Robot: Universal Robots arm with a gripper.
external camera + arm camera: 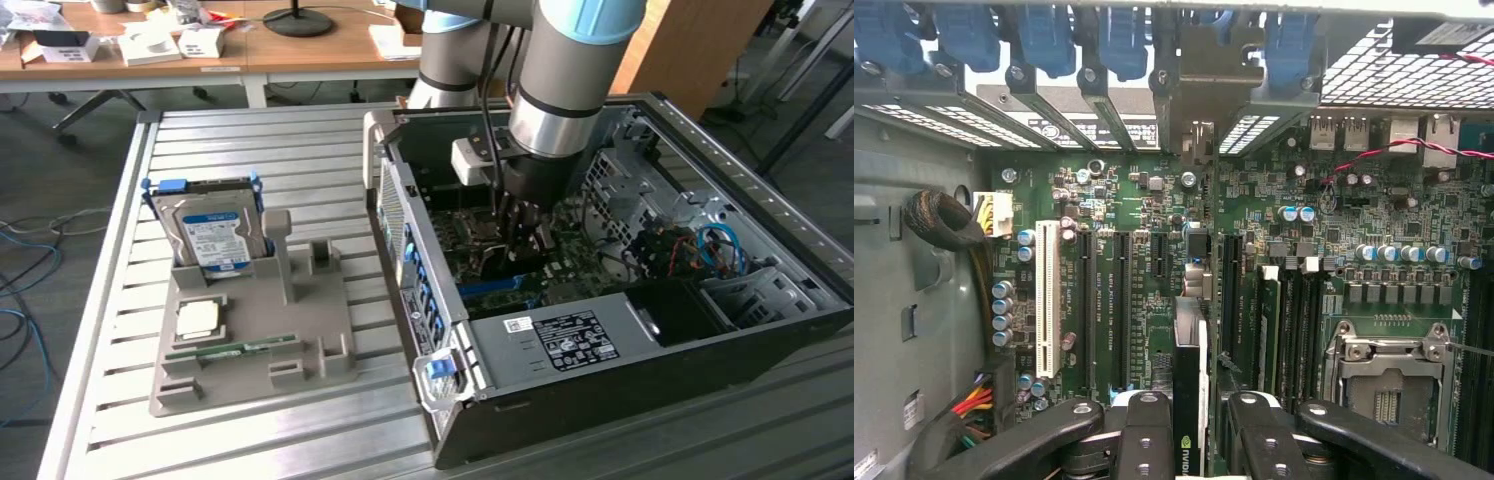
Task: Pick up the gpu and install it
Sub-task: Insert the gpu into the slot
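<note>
The gpu (1191, 375) shows edge-on in the wrist view, a thin green card with a black edge and a logo, standing upright over the motherboard (1144, 330) between two long black slots. Its silver end bracket (1199, 95) reaches the case's rear wall among the blue latches. My gripper (1197, 440) is shut on the gpu, with one black finger (1146, 435) on each side of it. In the exterior view my gripper (521, 240) is deep inside the open computer case (601, 340), low over the board. Whether the card sits in a slot is hidden.
A white slot (1046, 300), the CPU socket (1389, 385) and a cable bundle (949, 225) flank the card. On the slatted table, a grey holder (254, 340) carries the blue-labelled hard drive (214, 235), a chip (200, 318) and a memory stick (234, 350).
</note>
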